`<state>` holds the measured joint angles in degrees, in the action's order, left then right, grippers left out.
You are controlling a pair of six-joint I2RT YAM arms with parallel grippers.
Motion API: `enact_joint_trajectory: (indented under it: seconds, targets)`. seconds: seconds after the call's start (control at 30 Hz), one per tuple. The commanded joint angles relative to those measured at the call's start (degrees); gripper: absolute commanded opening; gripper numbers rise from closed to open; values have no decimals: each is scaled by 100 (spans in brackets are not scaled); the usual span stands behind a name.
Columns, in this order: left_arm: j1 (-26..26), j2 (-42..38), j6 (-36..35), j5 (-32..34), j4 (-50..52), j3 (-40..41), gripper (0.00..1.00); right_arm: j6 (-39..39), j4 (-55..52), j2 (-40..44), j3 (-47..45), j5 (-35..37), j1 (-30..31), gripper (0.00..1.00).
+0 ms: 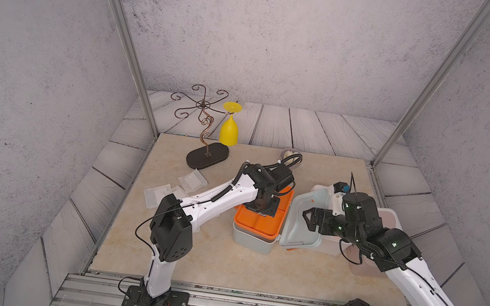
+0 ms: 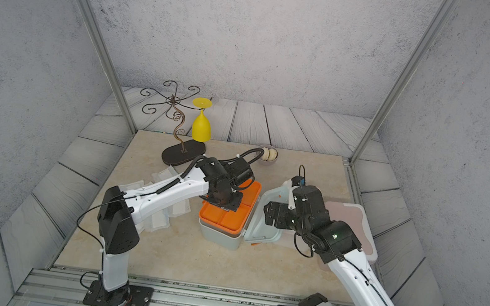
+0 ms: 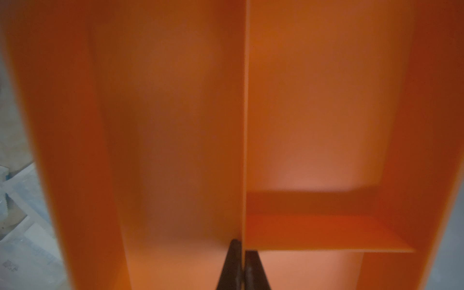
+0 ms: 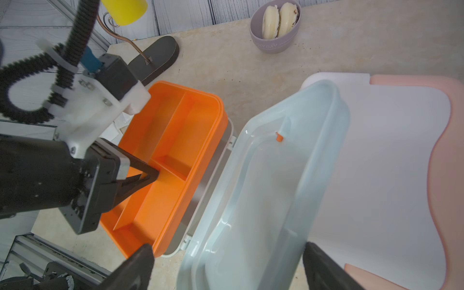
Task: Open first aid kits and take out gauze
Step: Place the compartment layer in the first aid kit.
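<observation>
The grey-blue first aid kit (image 1: 252,241) stands open at mid-table, its lid (image 4: 263,188) swung out to the right. An orange tray (image 1: 263,224) with dividers rides above the box rim. My left gripper (image 4: 154,175) is shut on the tray's long divider wall (image 3: 244,125). My right gripper (image 4: 229,266) is open, a finger showing on each side of the lid; I cannot tell if it touches. Several gauze packets (image 1: 192,180) lie on the table to the left. A white kit with peach trim (image 4: 389,163) sits shut behind the lid, and a pink kit (image 2: 348,220) to the right.
A metal stand (image 1: 207,156) holding an upside-down yellow glass (image 1: 229,129) is at the back left. At the back middle, a small grey bowl (image 4: 275,25) holds two cream cookies. Frame posts (image 1: 376,161) mark the back corners of the table.
</observation>
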<state>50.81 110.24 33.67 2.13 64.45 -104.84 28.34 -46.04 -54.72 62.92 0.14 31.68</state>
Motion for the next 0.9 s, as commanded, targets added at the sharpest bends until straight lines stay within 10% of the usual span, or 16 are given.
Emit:
enact_joint_trajectory:
  seconds: [0.0,0.87]
  targets:
    - [47,145,-45,165,69,76,0,-30,-17,75,-69,21,-23,94]
    - [247,399,137,716,190,301,0,-17,-1,84,-95,-16,-33,94]
